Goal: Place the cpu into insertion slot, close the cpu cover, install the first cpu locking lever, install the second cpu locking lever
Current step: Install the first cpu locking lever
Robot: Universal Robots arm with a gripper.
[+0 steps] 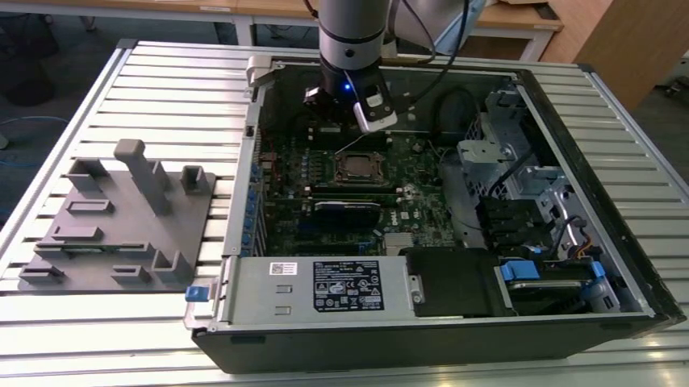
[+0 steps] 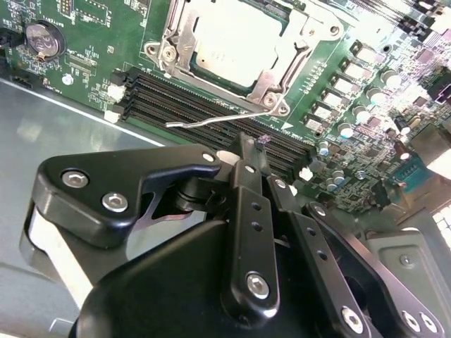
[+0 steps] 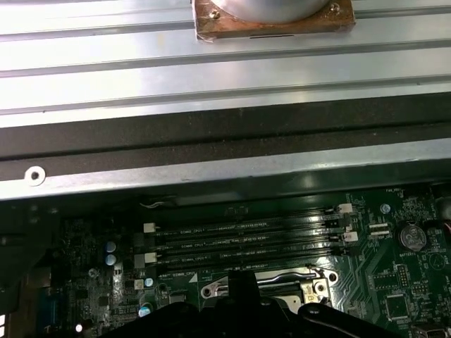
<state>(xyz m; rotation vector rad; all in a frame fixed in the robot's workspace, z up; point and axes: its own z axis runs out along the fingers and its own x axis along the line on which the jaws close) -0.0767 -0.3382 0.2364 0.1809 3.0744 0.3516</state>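
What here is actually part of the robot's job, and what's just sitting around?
Part of the job: the silver chip, the metal cover frame over it, the thin wire lever beside it.
Just sitting around: the long black memory slots, the coin battery, the grey rack, the power box.

The grey arm (image 1: pixel 351 32) rises steeply above the pincer (image 2: pixel 245 149), a blue light glowing on the wrist (image 1: pixel 344 85) just above it, its black fingers (image 2: pixel 248 193) apparently drawn together at the tips.
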